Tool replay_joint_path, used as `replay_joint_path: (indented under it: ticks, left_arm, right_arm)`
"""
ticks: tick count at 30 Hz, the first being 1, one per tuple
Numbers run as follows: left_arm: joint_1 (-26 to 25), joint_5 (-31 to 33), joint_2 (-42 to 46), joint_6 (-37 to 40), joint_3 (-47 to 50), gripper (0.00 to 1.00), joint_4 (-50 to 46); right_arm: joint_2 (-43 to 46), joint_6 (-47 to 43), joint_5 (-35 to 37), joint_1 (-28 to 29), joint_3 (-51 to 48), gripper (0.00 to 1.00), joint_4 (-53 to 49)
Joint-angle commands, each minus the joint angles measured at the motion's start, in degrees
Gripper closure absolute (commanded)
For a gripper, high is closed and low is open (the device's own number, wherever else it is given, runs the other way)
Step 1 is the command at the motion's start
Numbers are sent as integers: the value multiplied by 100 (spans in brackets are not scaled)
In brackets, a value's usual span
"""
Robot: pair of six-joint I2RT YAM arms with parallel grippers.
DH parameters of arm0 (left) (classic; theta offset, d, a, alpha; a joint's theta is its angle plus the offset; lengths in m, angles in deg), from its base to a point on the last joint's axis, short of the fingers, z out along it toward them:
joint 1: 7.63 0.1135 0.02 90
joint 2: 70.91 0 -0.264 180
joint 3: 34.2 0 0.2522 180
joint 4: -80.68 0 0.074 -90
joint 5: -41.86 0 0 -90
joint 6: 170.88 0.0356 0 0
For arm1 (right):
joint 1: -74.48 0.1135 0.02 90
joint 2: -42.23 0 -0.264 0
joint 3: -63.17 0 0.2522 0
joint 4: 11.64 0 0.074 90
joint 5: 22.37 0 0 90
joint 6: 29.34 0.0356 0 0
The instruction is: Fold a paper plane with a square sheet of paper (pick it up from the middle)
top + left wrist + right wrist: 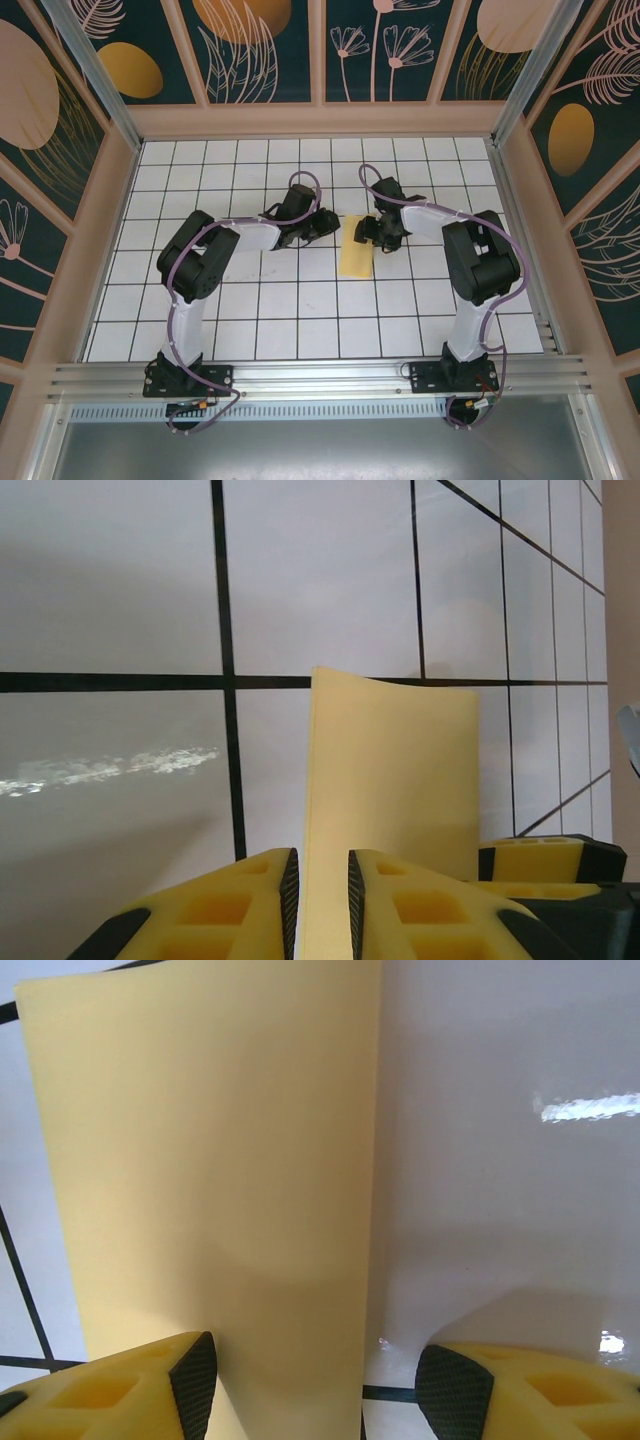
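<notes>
The square sheet of paper (357, 258) is pale yellow and lies as a narrow, folded strip on the white grid table between the two arms. My left gripper (328, 224) reaches in at the strip's far end from the left. In the left wrist view its jaws (320, 885) stand a narrow gap apart, with the paper's (392, 780) left edge running up between the pads. My right gripper (366, 232) hangs over the same end from the right. Its jaws (315, 1385) are wide open and straddle the paper's (210, 1160) right edge.
The table (250, 310) is a white tiled grid with black lines, walled by a wooden frame and patterned panels. A metal rail (320, 378) runs along the near edge by both arm bases. My right finger (550, 860) shows low in the left wrist view.
</notes>
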State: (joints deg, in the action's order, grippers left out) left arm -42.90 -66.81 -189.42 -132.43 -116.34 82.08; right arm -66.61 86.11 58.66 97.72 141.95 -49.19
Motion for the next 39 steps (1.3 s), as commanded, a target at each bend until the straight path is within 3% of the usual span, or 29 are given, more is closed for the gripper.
replay_joint_path:
  ticks: [1,14,27,39]
  left_arm:
    - [-30,-378,-12,14,-96,76,239]
    - [-138,-921,-374,124,-415,84,112]
    - [-184,-1050,-714,212,-753,94,-366]
    - [-198,-669,-987,283,-958,96,-1329]
  right_arm:
    - [-1350,-49,137,40,-540,36,138]
    - [-1446,-58,185,43,-564,36,151]
    - [-1480,-58,177,43,-578,36,164]
    - [-1306,-32,185,50,-575,36,116]
